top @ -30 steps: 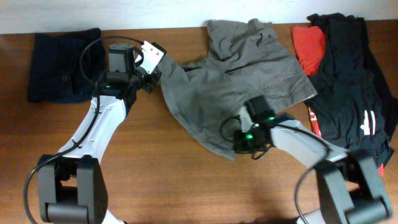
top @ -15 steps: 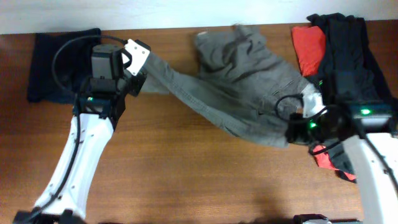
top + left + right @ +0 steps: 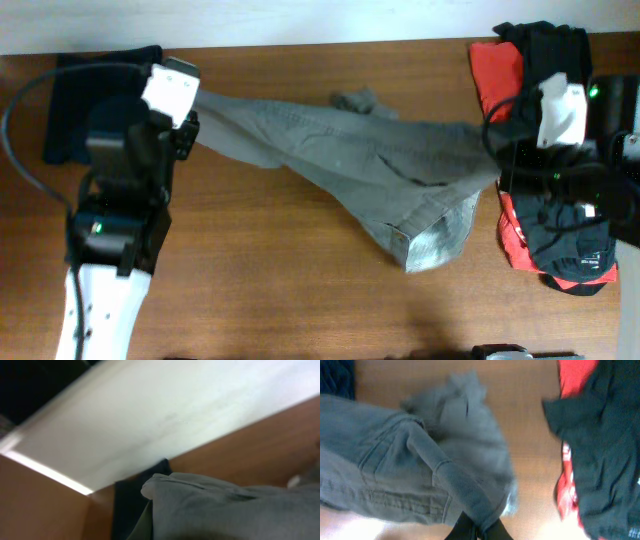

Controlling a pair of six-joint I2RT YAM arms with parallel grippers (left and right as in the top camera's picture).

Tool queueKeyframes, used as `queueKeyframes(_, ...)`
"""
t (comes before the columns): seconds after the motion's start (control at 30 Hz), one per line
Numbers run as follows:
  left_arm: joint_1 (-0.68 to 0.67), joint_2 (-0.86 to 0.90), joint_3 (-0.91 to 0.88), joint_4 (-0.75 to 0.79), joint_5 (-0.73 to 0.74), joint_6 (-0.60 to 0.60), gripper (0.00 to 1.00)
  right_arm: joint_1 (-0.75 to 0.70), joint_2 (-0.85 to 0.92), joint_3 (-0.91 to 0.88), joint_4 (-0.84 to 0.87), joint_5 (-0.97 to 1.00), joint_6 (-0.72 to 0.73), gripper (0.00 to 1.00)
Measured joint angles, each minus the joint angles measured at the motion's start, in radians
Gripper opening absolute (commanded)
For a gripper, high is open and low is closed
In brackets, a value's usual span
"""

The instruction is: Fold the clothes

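Note:
A grey-brown garment (image 3: 350, 160) with seams and a pocket hangs stretched across the table between my two grippers. My left gripper (image 3: 190, 112) is shut on its left end, held above the table near the back left. My right gripper (image 3: 497, 165) is shut on its right end; a folded flap hangs down at the front. In the right wrist view the dark fingertips (image 3: 470, 530) pinch a fold of the grey fabric (image 3: 420, 470). In the left wrist view the grey fabric (image 3: 225, 510) fills the lower frame and hides my fingers.
A navy garment (image 3: 60, 100) lies at the back left, also in the left wrist view (image 3: 130, 505). A red garment (image 3: 495, 75) and a black one (image 3: 560, 60) lie piled at the right edge, under my right arm. The wooden table (image 3: 300, 300) ends at a white wall behind.
Both arms have moved apart, left arm to the left and right arm to the right. The grey garment went from a crumpled heap to a stretched band.

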Motion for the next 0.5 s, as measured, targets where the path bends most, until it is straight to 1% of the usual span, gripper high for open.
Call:
queueKeyframes(0.2, 0.000, -0.100, 0.000, 0.029, -0.046, -0.007, 0.01, 0.000, 0.110, 0.135, 0.047, -0.010, -0.034, 0.04)
queueKeyframes(0.37, 0.000, -0.141, 0.000, 0.103, -0.101, -0.026, 0.01, 0.002, 0.198, 0.280, 0.024, -0.051, -0.055, 0.04)
queueKeyframes(0.5, 0.000, -0.181, 0.003, 0.106, -0.150, -0.041, 0.01, 0.034, 0.206, 0.373, -0.019, -0.059, -0.072, 0.04)
